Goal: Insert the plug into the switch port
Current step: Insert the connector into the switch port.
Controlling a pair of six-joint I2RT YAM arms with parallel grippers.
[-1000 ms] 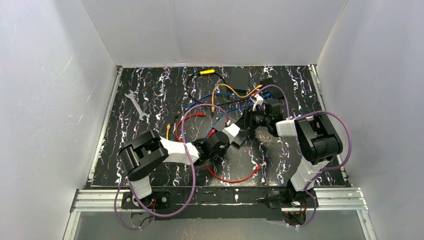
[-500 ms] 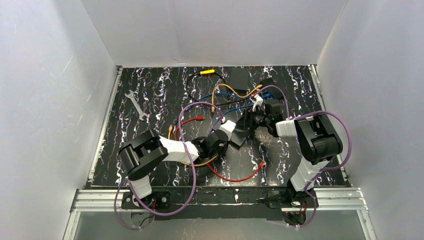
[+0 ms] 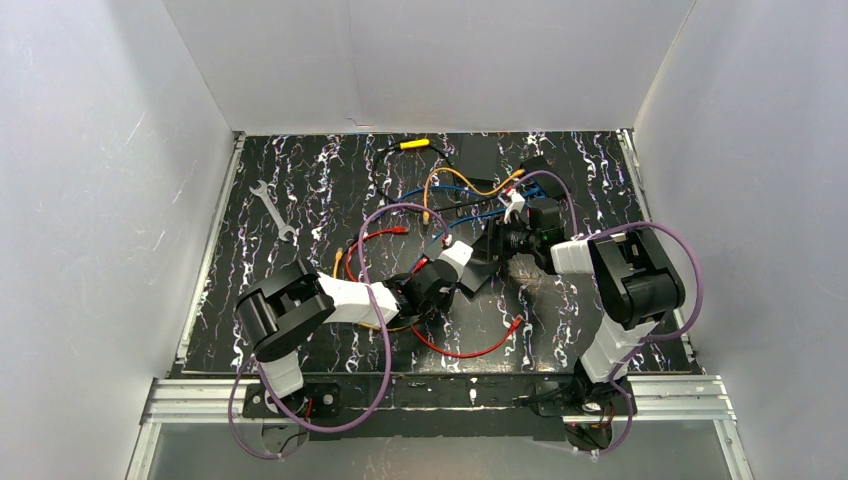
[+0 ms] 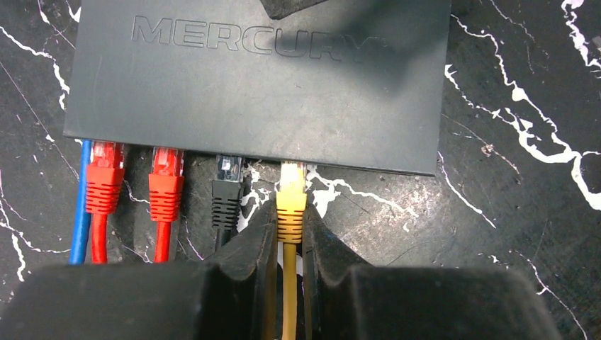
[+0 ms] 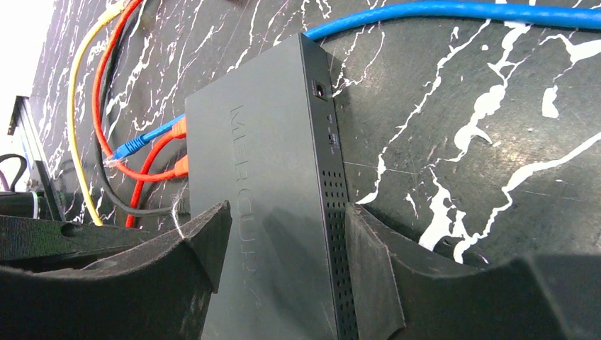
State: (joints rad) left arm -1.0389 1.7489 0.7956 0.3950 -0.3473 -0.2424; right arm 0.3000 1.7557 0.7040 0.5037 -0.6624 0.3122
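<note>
Left gripper (image 4: pixel 289 228) is pinched on the yellow plug (image 4: pixel 291 193), fingers on its boot and cable. The plug tip is at the switch (image 4: pixel 262 78) port edge, just right of the black plug (image 4: pixel 227 191) and the red plugs (image 4: pixel 166 188). Can't tell if it's seated. Right gripper (image 5: pixel 283 262) clamps the switch by its sides, mid-table.

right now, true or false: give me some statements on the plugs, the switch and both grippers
The left gripper is shut on the yellow plug: true.
Two red plugs sit in the switch: true.
The black plug is right of the yellow one: false, the black plug is left of it in the left wrist view.
The right gripper hangs clear of the switch: false, the right gripper grips its two sides.
</note>
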